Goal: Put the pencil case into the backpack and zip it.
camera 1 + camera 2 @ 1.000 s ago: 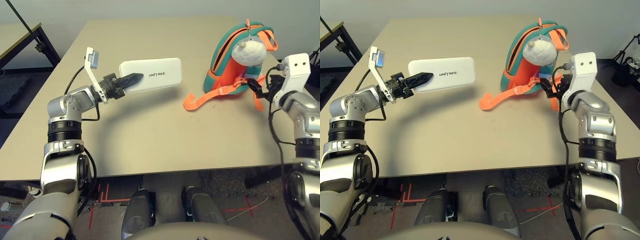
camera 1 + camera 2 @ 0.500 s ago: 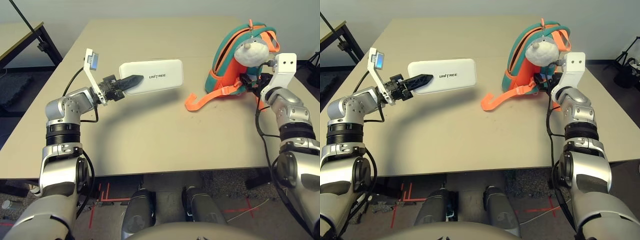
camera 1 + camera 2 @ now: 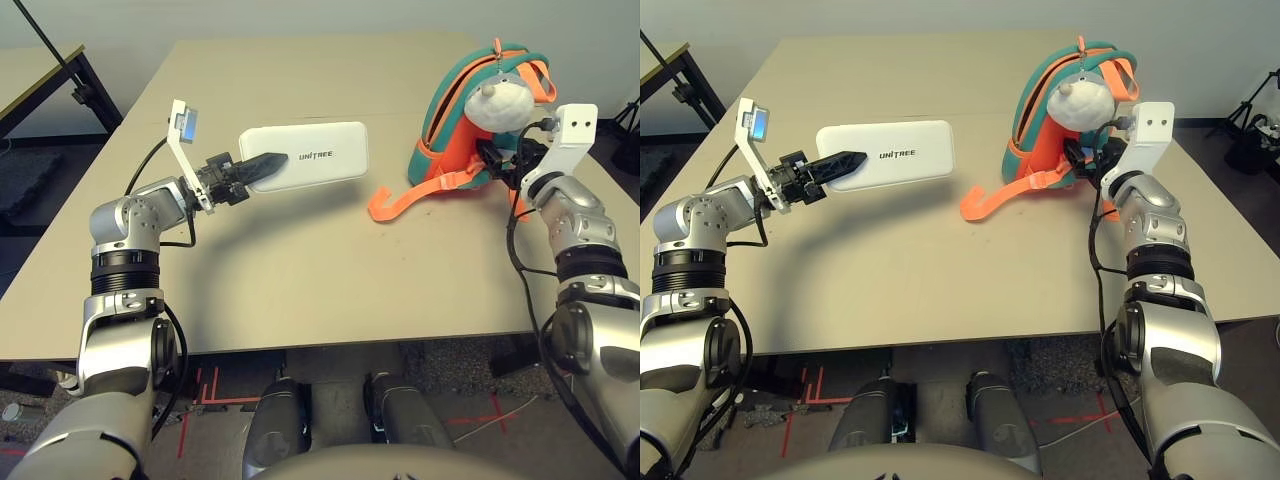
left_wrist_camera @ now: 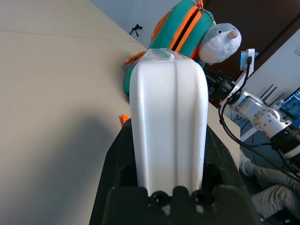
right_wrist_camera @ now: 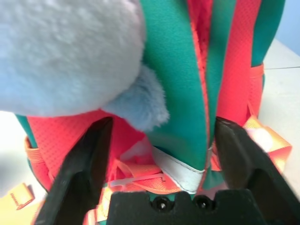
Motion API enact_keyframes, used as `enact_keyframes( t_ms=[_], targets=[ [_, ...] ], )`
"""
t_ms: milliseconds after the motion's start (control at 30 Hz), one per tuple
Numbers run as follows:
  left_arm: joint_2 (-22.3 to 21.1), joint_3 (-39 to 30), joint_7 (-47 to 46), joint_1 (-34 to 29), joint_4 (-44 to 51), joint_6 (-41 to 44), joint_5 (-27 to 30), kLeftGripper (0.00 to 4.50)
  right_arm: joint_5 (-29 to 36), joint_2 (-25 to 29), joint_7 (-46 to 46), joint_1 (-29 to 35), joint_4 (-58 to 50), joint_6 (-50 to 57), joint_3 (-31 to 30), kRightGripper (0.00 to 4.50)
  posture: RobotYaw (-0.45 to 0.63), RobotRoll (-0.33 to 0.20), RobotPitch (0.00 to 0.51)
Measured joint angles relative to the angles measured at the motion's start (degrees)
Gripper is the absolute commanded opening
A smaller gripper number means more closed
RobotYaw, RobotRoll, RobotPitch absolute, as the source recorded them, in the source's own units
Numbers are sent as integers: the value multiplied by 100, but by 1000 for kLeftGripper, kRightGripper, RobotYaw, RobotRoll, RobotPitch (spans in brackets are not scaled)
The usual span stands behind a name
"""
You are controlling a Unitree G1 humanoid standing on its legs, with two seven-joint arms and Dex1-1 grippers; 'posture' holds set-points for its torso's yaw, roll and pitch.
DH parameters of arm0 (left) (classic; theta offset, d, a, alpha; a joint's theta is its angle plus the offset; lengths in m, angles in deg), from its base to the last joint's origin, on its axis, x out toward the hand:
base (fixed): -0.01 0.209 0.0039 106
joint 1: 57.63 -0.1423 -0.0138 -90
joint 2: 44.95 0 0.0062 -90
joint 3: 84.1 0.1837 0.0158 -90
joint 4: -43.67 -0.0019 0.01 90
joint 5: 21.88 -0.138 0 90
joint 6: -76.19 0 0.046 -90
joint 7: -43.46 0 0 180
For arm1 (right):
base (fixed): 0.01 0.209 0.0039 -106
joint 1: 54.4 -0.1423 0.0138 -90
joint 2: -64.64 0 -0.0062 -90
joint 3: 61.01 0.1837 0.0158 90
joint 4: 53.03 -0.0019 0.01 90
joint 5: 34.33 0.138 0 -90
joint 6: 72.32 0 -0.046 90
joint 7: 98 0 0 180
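Left gripper (image 3: 262,166) pinches one end of the white pencil case (image 3: 315,157), holding it level above the table (image 3: 300,270). Backpack (image 3: 462,110) stands upright at the table's right side; right gripper (image 5: 161,154), fingers spread wide, sits right against its side below the plush toy (image 3: 502,100).

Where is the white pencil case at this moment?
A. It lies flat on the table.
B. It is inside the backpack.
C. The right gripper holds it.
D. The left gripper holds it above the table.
D: the left gripper is shut on one end of the pencil case, which casts a shadow on the table below.
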Motion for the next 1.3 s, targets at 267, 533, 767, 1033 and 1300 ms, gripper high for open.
enact_keyframes(
  t_ms=[267, 533, 767, 1033, 1300],
  targets=[
    [-6, 11, 11, 0, 0, 19, 0, 1364, 53, -50, 21, -17, 118, -48, 13, 4500, -131, 0, 36],
    [-17, 45, 45, 0, 4, 49, 0, 1364, 55, -51, 22, -61, 217, -109, 56, 4500, -133, 0, 34],
    [-17, 67, 107, 0, 19, 81, 0, 1364, 51, -50, 101, -97, 336, -123, 98, 4500, -133, 0, 34],
    [-17, 107, 113, 0, 19, 86, 0, 1364, 46, -50, 151, -139, 406, -146, 109, 4500, -138, 0, 30],
    [-17, 145, 120, 0, 19, 87, 0, 1364, 46, -37, 171, -196, 413, -165, 124, 4500, -141, 0, 23]
  ],
)
